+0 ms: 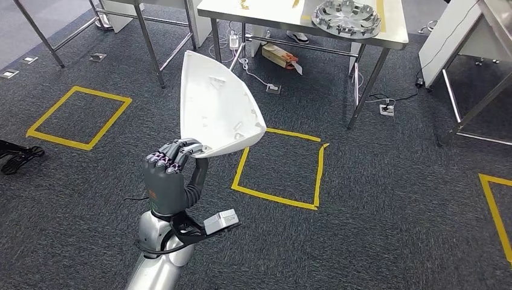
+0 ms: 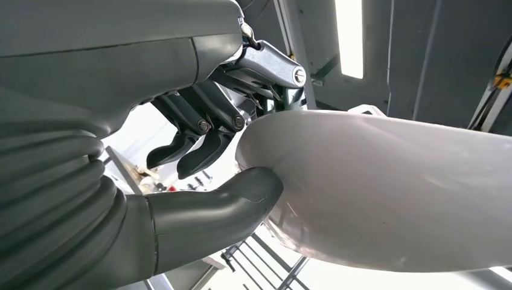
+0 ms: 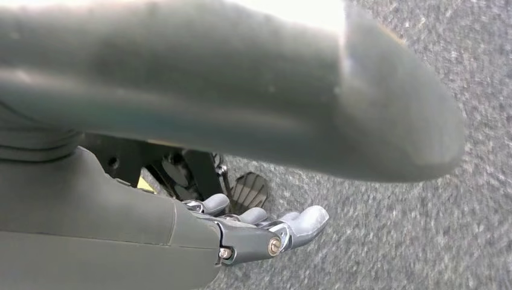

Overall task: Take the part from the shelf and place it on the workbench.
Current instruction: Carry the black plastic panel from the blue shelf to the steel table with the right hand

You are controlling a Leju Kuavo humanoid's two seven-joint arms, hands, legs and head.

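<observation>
The left hand (image 1: 171,172), dark grey on a silver arm, is raised over the dark grey carpet floor (image 1: 386,199) and grips the white, curved, roughly triangular plastic shell part (image 1: 214,106) by its lower corner. Its fingers (image 1: 175,154) curl over the part's near edge and its thumb presses the underside; in the left wrist view the thick grey thumb (image 2: 241,193) sits against the smooth white part (image 2: 386,193) with the darker fingers (image 2: 199,148) closed over its rim. The part stands up from the hand, its hollow inner face turned toward the camera and its tip pointing away from the hand.

On the floor to the left of the hand lies a yellow tape square (image 1: 78,116). Just to the right of the hand, a second yellow tape square (image 1: 281,169) lies on the carpet, partly behind the part.

Well beyond the hand and to its right stands the steel counter (image 1: 290,21) on metal legs, carrying a round silver-grey ribbed metal disc (image 1: 346,17) near its right end. Cables and a cardboard box (image 1: 281,57) lie under it.

The right hand (image 3: 259,232) hangs over the carpet, its pale fingers (image 3: 305,220) loosely bent with nothing in them.
</observation>
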